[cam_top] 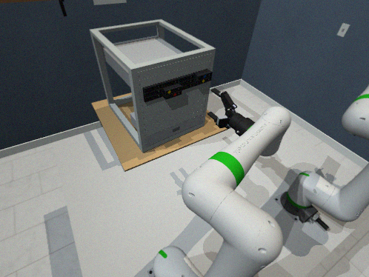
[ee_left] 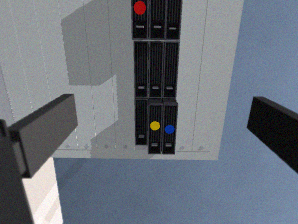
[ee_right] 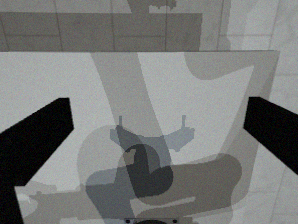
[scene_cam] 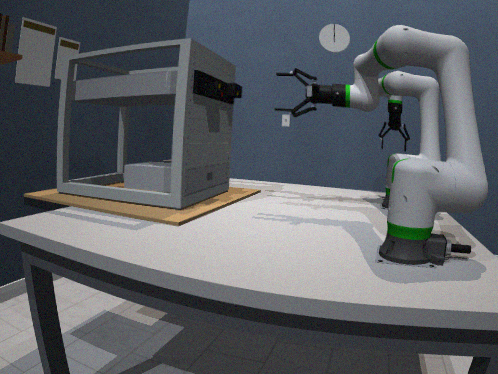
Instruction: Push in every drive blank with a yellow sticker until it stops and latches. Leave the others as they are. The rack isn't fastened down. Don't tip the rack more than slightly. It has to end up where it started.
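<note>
Nearest in the exterior view, the pale desk [cam_top: 167, 159] [scene_cam: 300, 260] [ee_right: 50, 80] carries a wooden board [cam_top: 122, 161] [scene_cam: 165, 216], with the grey rack [cam_top: 174, 126] [scene_cam: 183, 125] [ee_left: 200, 65] upright on it. The left hand [cam_top: 215, 104] [scene_cam: 277, 92] [ee_left: 162, 111] points at the rack's front, fully open, empty and apart from it. One yellow-stickered drive blank [cam_top: 169, 92] [scene_cam: 220, 87] juts out above a red-stickered blank [cam_top: 175, 94] [ee_left: 140, 7]. Another yellow-stickered blank [cam_top: 203, 81] [scene_cam: 237, 91] [ee_left: 155, 125] protrudes at the row's end, just beside a blue-stickered one [cam_top: 204, 76] [ee_left: 169, 129]. Farther back, the right hand [scene_cam: 394, 148] [ee_right: 158, 113] hangs fingers down, wide open, holding nothing. A round clock [scene_cam: 334, 38] is on the wall beyond.
</note>
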{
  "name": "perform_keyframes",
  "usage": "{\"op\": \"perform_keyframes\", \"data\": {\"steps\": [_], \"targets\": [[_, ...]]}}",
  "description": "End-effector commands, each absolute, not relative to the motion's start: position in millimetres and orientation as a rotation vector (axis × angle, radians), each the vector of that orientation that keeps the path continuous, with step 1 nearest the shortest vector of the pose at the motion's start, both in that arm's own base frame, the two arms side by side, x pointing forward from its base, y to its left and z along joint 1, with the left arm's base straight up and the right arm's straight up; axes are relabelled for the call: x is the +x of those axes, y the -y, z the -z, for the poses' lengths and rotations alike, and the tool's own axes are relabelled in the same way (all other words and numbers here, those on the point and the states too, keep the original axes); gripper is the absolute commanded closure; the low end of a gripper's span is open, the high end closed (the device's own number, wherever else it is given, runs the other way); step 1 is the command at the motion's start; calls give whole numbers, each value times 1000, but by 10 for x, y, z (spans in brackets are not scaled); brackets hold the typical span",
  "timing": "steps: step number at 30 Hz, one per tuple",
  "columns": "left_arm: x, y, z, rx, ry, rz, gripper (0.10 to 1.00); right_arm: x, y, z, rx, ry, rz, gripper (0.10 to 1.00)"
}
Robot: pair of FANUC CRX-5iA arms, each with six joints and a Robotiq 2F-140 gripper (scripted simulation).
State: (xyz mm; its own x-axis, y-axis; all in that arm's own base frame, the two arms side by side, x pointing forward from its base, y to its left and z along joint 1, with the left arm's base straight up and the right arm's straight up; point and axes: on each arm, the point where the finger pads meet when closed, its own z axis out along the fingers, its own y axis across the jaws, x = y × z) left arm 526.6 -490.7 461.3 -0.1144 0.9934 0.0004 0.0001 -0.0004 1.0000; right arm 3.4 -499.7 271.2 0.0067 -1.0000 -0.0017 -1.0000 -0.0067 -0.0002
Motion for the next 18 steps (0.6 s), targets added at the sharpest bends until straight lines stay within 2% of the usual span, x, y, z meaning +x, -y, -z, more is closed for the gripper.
{"op": "perform_keyframes", "data": {"steps": [1,18], "targets": [[5266,4905,-4628,1151,-1293,-1292,98,33,5000,-2720,-2229,-2214,0,98],[5313,4932,-4636,1151,-1293,-1292,98,33,5000,-2720,-2229,-2214,0,98]]}}
